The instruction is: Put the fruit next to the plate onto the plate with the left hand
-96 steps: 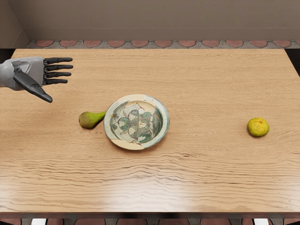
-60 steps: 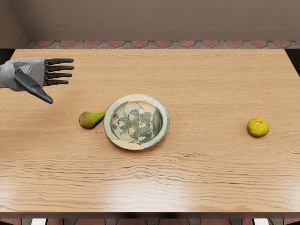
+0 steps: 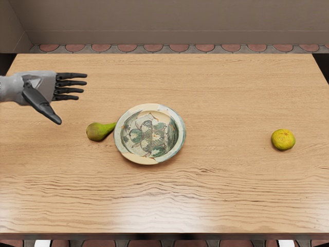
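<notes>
At the left edge of the frame, slightly above centre, the grey left hand [image 3: 42, 86] hovers over the light wooden table [image 3: 221, 87], its black fingers [image 3: 72, 83] stretched out straight toward the right and its thumb angled down, holding nothing. The green pear [image 3: 98, 130] lies on the tabletop below and to the right of the hand, apart from it, with its narrow end touching or just beside the left rim of the round patterned ceramic plate [image 3: 181, 135] in the middle of the frame. A yellow-green round citrus fruit [image 3: 283, 139] sits well apart near the right edge.

Wooden table [image 3: 216, 195] before a plain wall [image 3: 175, 20] (perhaps tiled floor [image 3: 154, 48] between)
</notes>
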Controlling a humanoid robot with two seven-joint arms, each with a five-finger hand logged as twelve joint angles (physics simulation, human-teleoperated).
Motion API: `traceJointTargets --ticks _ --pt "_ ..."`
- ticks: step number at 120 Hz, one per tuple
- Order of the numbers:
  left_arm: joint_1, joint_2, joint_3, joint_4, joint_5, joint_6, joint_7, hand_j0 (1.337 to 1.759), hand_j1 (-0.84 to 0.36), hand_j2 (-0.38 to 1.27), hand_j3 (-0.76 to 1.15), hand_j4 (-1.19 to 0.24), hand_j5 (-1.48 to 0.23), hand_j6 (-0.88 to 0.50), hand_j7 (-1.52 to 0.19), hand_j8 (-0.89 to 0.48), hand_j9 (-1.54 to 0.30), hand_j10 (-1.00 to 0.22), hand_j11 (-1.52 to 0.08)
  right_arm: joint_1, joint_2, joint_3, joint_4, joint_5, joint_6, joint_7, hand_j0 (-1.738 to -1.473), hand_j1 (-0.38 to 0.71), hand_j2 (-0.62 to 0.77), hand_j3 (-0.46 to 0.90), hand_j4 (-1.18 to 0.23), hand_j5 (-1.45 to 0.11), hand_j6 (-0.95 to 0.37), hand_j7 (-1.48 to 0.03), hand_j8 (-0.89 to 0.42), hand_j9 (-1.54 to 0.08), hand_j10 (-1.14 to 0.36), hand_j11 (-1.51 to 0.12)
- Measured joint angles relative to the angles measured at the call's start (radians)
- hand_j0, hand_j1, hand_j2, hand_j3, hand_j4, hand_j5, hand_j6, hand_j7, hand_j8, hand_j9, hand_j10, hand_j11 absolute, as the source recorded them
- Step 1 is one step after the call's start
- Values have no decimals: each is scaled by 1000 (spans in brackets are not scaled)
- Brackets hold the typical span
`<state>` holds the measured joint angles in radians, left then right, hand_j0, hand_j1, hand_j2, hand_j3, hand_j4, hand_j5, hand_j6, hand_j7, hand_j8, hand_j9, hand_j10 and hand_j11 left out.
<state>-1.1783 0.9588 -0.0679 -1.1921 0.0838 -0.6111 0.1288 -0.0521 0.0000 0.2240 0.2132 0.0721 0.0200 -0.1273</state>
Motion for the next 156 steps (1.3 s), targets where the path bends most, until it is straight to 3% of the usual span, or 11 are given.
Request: traceJointTargets --ticks 38,74,103,134,156 --pt "-7 -38 11 -67 248 0 17 1658 349 1 0 -2 0 -2 0 -2 0 -1 0 0 0 0 0 0 0 0 -1658 -317 -5 0 -26 -35 -26 -35 -26 -35 -26 -35" --pt "-38 -61 7 -82 394 0 116 1658 349 1 0 -3 0 -3 0 -3 0 -2 0 0 0 0 0 0 0 0 -1658 -317 -5 0 -26 -34 -26 -34 -26 -34 -26 -34" --pt "-55 -110 -3 -82 481 0 224 1658 349 0 0 -3 0 -4 0 -4 0 -3 0 0 0 0 0 0 0 0 -1658 -317 -5 0 -27 -35 -26 -35 -26 -35 -26 -35" --pt "-58 -121 -64 -81 629 0 286 1658 349 0 0 -4 -1 -5 0 -5 0 -3 0 0 0 0 0 0 0 0 -1658 -317 -5 0 -27 -35 -27 -35 -27 -35 -27 -35" --pt "-36 -180 -75 -84 749 42 301 1658 349 0 0 -4 -1 -5 0 -5 0 -3 0 0 0 0 0 0 0 0 -1658 -317 -5 0 -27 -35 -27 -35 -27 -35 -27 -35"
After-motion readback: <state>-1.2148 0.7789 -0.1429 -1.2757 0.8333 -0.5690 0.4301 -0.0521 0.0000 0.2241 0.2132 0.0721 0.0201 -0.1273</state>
